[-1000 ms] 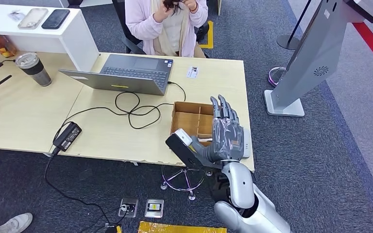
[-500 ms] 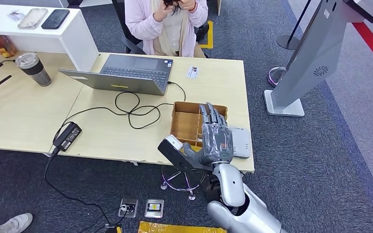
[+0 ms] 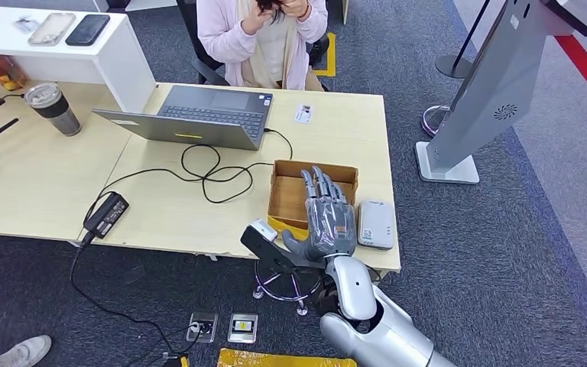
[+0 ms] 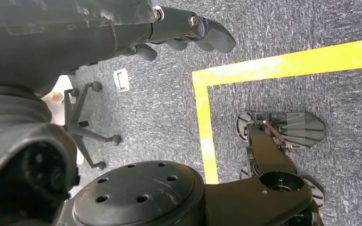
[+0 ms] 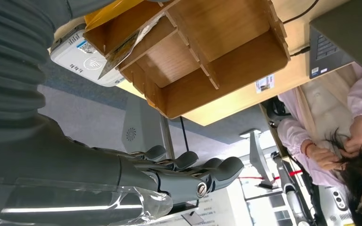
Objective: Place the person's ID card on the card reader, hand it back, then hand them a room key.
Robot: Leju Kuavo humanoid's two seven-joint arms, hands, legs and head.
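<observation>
Right hand: the right hand [image 3: 327, 218] hangs above the near edge of the surface [image 3: 168, 206], over the wooden box [image 3: 294, 195]; its fingers [image 3: 317, 183] are stretched out flat and apart, and it holds nothing. In the right wrist view the same hand [image 5: 179, 176] has its fingers extended side by side, apart from the box.
Left hand: in the left wrist view the left hand [image 4: 188, 33] hangs over the carpet with its fingers stretched out open; whether anything is in it I cannot tell.
ID card: a small white card [image 3: 303, 114] lies flat on the far side of the surface, just right of the laptop [image 3: 199, 115] and in front of the person [image 3: 264, 38]; well apart from the right hand.
Card reader: the white card reader [image 3: 375, 224] lies flat on the surface just right of the wooden box, beside the right hand; nothing lies on it.
Wooden box: an open box with dividers [image 5: 202, 56], holding a yellow packet [image 5: 118, 47] in a near compartment.
Person: seated across the surface in a pink top, both hands raised to the hair.
Cable: a black cable [image 3: 206, 172] loops from the laptop to a power brick [image 3: 105, 215].
Cup: a lidded cup [image 3: 52, 108] stands left of the laptop.
</observation>
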